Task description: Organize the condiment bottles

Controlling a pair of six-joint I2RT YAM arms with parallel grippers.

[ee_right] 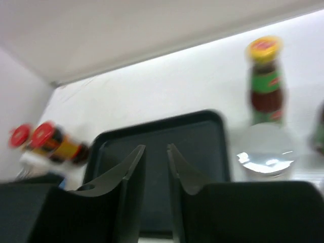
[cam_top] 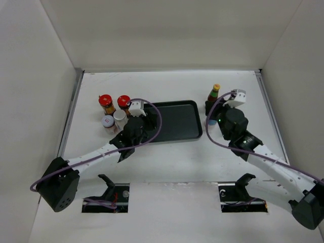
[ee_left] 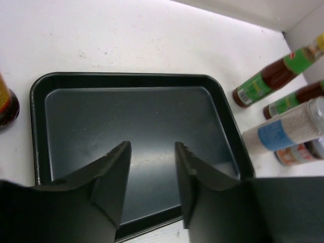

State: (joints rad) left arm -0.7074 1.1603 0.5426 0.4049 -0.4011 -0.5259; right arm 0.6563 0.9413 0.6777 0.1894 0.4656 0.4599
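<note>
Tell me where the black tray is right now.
In the top view the black tray lies mid-table, with the red-lidded jars just off its left end and the yellow-capped bottle beyond its right end.

The top view looks steeply down from above the near edge, covering the whole white tabletop (cam_top: 167, 162). Low, close wrist views cross: left faces the far right corner, right the far left. All share the flat black rectangular tray (cam_top: 177, 121).

light: bright, even, from overhead | shadows: soft and faint | glare: far table (ee_left: 152, 30) washed out, sheen on grey jar lid (ee_right: 266, 154) | blur: right wrist view smeared, others sharp
</note>
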